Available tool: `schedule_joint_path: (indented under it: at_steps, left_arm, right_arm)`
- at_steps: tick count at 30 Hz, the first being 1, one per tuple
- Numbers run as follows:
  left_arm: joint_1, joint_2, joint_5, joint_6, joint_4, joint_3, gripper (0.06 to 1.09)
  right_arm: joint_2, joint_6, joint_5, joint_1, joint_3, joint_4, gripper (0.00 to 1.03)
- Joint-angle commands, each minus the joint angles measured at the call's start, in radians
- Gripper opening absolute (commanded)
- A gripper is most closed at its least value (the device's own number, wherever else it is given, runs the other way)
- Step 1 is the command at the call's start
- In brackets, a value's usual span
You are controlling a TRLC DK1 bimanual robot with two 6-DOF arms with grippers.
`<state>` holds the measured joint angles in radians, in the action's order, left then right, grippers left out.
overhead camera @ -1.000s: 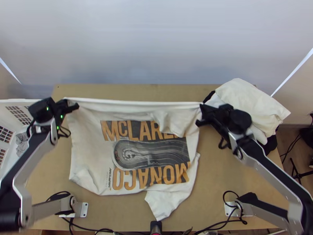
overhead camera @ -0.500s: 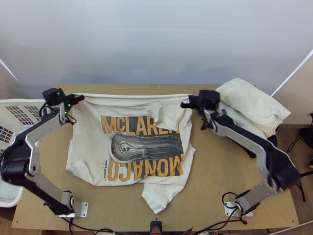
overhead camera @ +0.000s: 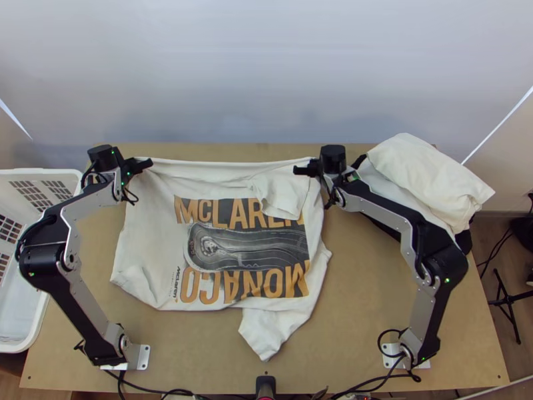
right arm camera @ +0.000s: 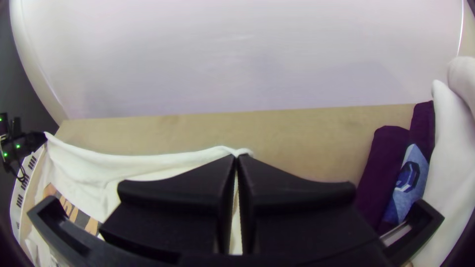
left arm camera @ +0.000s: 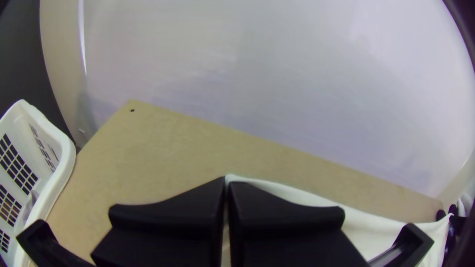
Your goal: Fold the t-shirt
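The left gripper (left arm camera: 227, 181) and right gripper (right arm camera: 236, 157) pinch the far corners of the shirt (overhead camera: 153, 223), mid-table. Uneven pulling could skew it; the near flap (overhead camera: 266, 331), seemingly a sleeve, might crumple if dragged underneath.

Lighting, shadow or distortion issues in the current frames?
Top view: soft light, no hard shadow beside the t-shirt, faint darker patches low on the pale backdrop; left wrist view: dark corners, backdrop's side edges bowed; right wrist view: same bowing and dark corners, faint bright streak on the backdrop.
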<state>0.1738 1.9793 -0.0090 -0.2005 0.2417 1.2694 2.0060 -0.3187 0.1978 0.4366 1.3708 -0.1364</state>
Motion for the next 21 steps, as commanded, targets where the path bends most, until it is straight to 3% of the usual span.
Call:
schedule_joint_path:
  at_steps: [1, 12, 19, 21]
  left_arm:
    - [0.004, 0.075, -0.013, 0.003, -0.038, 0.093, 0.09]
    - [0.021, 0.09, -0.031, 0.001, -0.081, 0.151, 0.09]
    - [0.026, -0.027, -0.014, 0.038, -0.265, 0.099, 0.09]
    - [0.039, -0.053, 0.041, 0.046, -0.343, 0.097, 0.09]
  right_arm:
    - [0.076, -0.003, 0.055, -0.002, 0.106, 0.034, 0.03]
    - [0.105, -0.016, 0.111, -0.004, 0.192, 0.067, 0.03]
    - [0.048, -0.056, 0.097, 0.008, 0.195, 0.353, 0.03]
    - [0.043, -0.08, 0.097, 0.007, 0.208, 0.442, 0.03]
